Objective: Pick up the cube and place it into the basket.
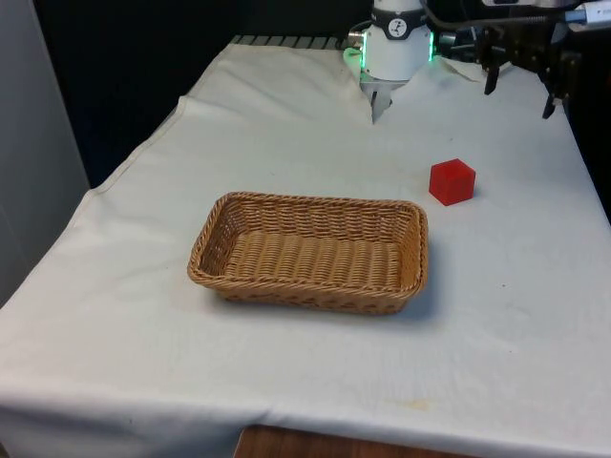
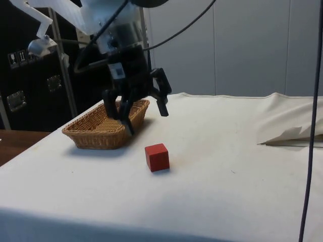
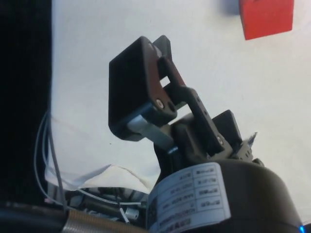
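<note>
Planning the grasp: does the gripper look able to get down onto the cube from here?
Probably yes. The gripper hangs open above the cloth, and the cube sits alone, apart from the basket, with nothing over it.

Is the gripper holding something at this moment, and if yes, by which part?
Nothing is held. The gripper hangs open in the air, and the red cube lies apart on the cloth.

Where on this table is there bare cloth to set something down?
Bare cloth runs from the basket to the near edge, and along the front view's left. Tighter: the strip between basket and red cube.
</note>
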